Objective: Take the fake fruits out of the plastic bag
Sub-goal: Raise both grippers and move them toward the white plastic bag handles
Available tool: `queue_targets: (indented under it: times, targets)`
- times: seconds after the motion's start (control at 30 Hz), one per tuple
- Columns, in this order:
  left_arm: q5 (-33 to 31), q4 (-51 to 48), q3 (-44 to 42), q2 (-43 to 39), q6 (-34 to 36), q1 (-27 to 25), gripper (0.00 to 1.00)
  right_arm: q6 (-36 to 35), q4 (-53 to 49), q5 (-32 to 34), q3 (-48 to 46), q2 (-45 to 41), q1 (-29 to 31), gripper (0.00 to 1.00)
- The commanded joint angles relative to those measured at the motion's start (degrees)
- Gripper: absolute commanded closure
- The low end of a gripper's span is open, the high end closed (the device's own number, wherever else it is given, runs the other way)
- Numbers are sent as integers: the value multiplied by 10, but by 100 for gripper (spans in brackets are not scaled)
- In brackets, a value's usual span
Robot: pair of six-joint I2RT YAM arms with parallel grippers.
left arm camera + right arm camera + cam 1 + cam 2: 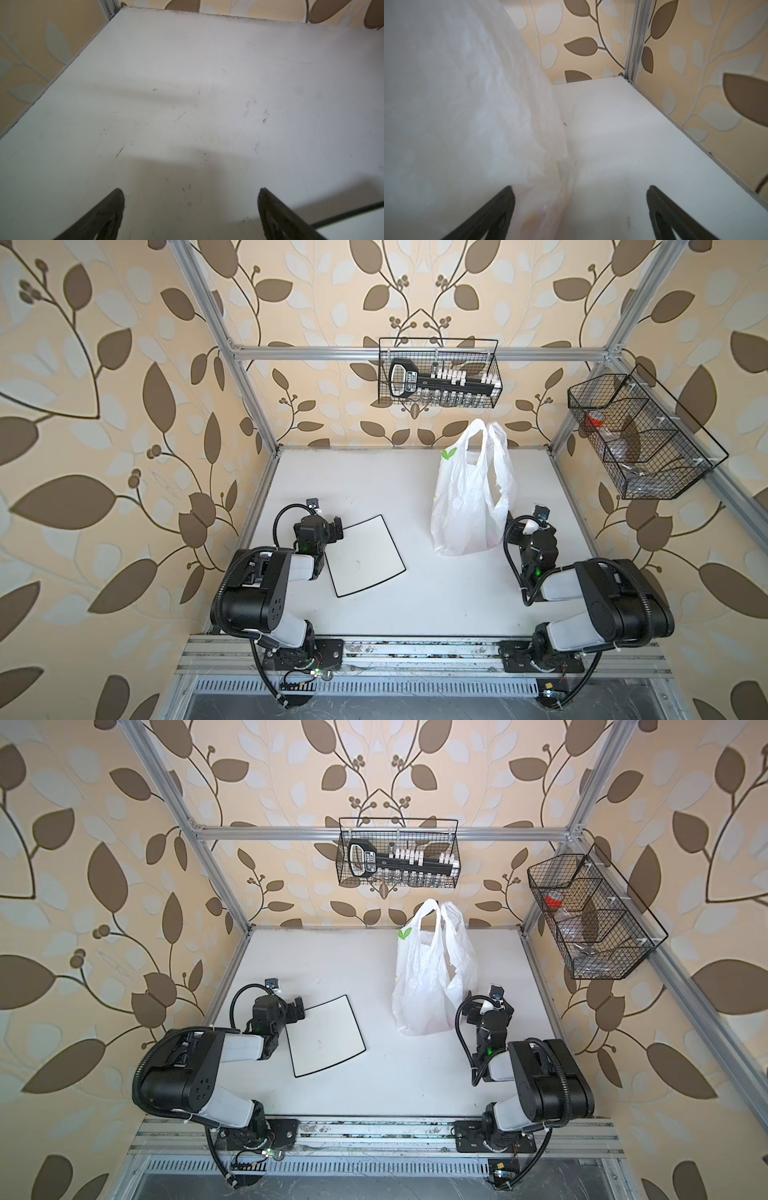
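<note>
The plastic bag (467, 497) (430, 977) stands upright right of the table's middle, its two loop handles raised toward the back wall. The fake fruits stay inside it; only faint pink and orange tints (530, 218) show through its lower part. My right gripper (579, 188) is open low over the table just right of the bag (456, 104), one finger against the bag's side and nothing gripped. My left gripper (337, 526) (191, 190) is open and empty over bare table at the far left corner of the white black-rimmed plate (365, 560).
The plate (324, 1040) lies flat left of centre. A wire basket (438, 373) with small items hangs on the back rail, and another (640, 435) on the right frame. Aluminium posts (636, 39) stand at the table's back corners.
</note>
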Motion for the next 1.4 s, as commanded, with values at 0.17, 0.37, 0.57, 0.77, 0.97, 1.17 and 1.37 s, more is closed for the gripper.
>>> queue_targets:
  times: [0.17, 0.37, 0.57, 0.77, 0.97, 1.17, 1.37]
  targets:
    - [0, 22, 0, -15, 8, 1, 1, -4, 5, 6, 11, 1, 1, 1]
    - [0, 22, 0, -15, 8, 1, 1, -4, 4, 6, 11, 2, 2, 1]
    - [0, 21, 1, -15, 8, 1, 1, -2, 3, 6, 12, 1, 1, 1]
    - [-2, 21, 0, -24, 8, 1, 1, 6, -8, -21, 8, -20, -13, 1]
    - [6, -118, 45, -117, 12, 1, 1, 52, -131, 34, 2, -142, -17, 1]
    - [60, -219, 81, -229, -20, 1, 1, 166, -533, 74, 110, -307, -18, 1]
    - [232, -329, 169, -279, -62, 0, 4, 198, -683, 21, 167, -424, -19, 1]
